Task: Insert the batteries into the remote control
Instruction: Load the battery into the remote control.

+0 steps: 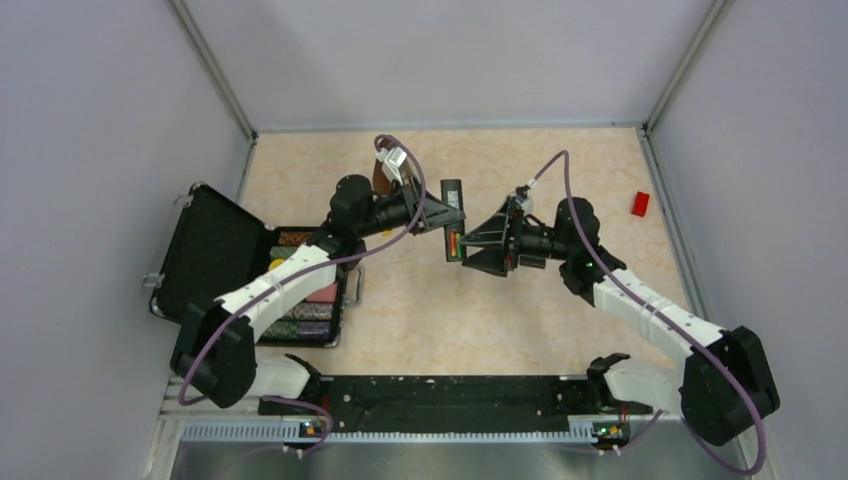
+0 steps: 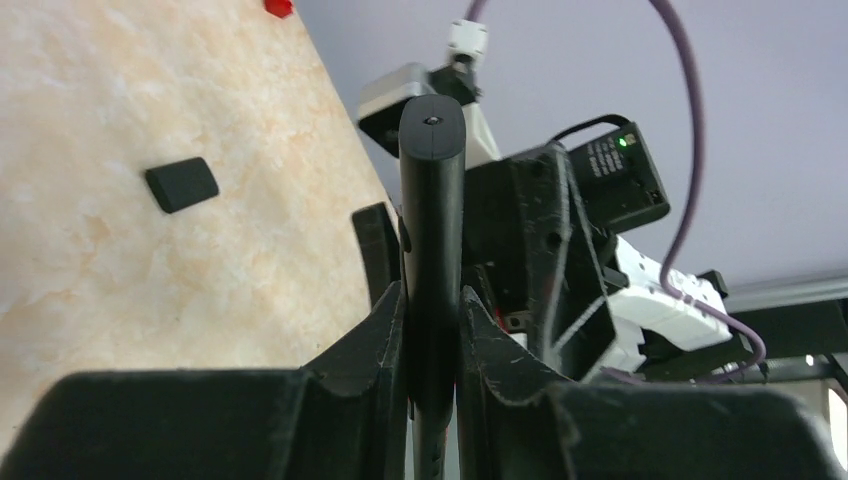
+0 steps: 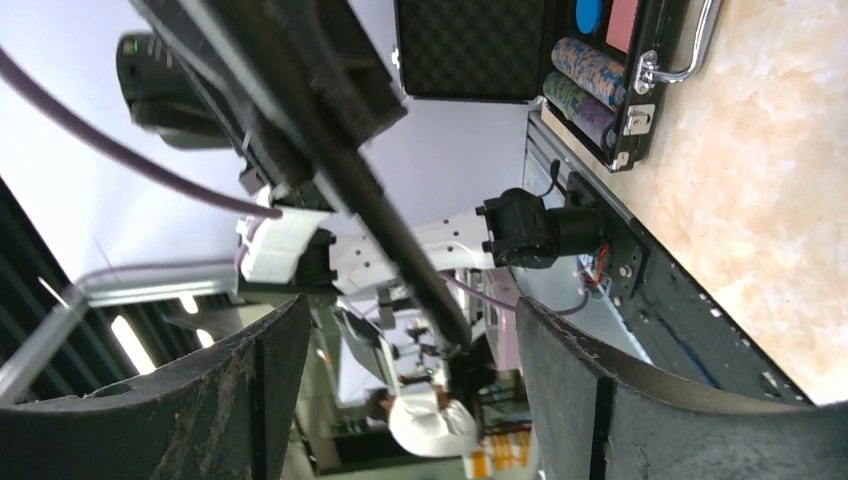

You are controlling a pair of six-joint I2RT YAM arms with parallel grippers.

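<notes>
My left gripper (image 1: 450, 218) is shut on the remote control (image 1: 452, 205), a slim black bar held above the table. In the left wrist view the remote (image 2: 432, 190) stands edge-on between the fingers of that gripper (image 2: 432, 300). A green and red striped strip, the batteries (image 1: 453, 243), shows in the remote's near end. My right gripper (image 1: 466, 250) is open and empty, its jaws facing the remote's near end from the right. In the right wrist view the remote (image 3: 385, 225) is a dark diagonal bar beyond the open gripper (image 3: 410, 305).
A small black flat cover piece (image 2: 181, 184) lies on the table. A red block (image 1: 640, 203) lies at the far right. An open black case (image 1: 215, 255) with chips stands at the left. A brown metronome (image 1: 383, 176) stands behind the left gripper.
</notes>
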